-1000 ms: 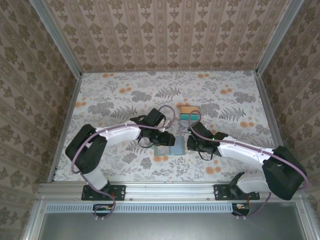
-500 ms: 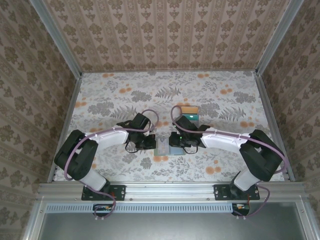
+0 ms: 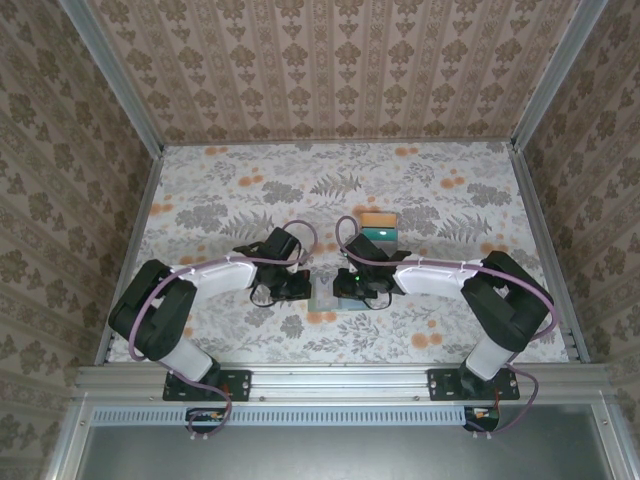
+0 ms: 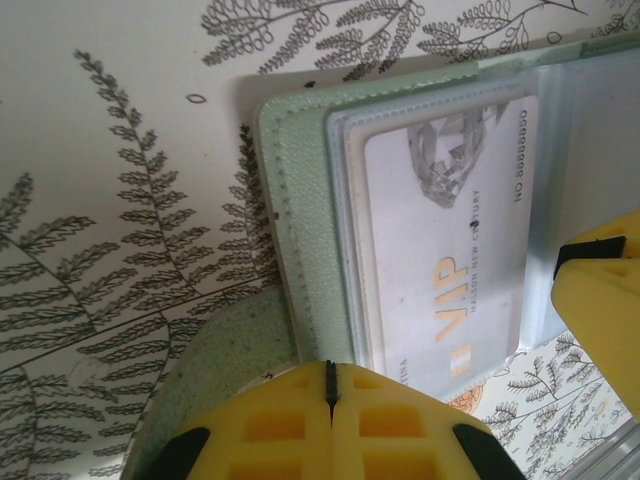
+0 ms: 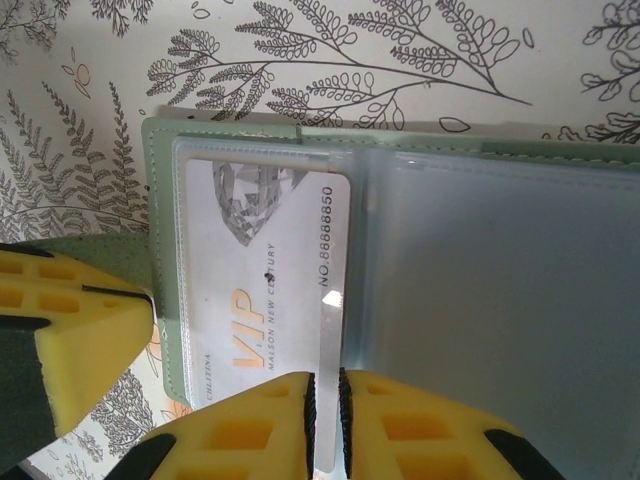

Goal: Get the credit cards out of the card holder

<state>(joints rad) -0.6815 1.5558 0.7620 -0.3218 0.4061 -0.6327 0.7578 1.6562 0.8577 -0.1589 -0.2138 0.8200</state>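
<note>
1. While the card holder (image 3: 326, 294) lies open on the desk (image 3: 200, 200), close to the near edge and about midway between the left and right edges, the left arm (image 3: 215, 270) and the right arm (image 3: 440, 272) reach in low from either side of it.
2. Done, as I judge it: an orange card (image 3: 377, 219) and a teal card (image 3: 380, 235) lie stacked outside the holder. They sit just beyond it toward the far edge, a little to the right.
3. Left to do: a pale grey card (image 5: 262, 290) marked VIP sits inside a clear sleeve (image 5: 200, 170) on one leaf of the holder. The neighbouring sleeve (image 5: 490, 300) looks empty, so this is probably the last card, though I cannot rule out further sleeves underneath.
4. The left jaws are pressed fully together at the holder's sage-green border (image 4: 300, 250), by one long side of the card. Whether they nip the cover or only sit against it, I cannot tell.
5. The right jaws are slightly open at the inner edge of the card's sleeve, with a thin pale strip (image 5: 332, 330) running between them. It reads as the sleeve's edge; whether the card is between them too cannot be told.
6. Overall: the task looks well along but unfinished. The grey card's whole face lies under the plastic, so the pull itself is not yet done.
</note>
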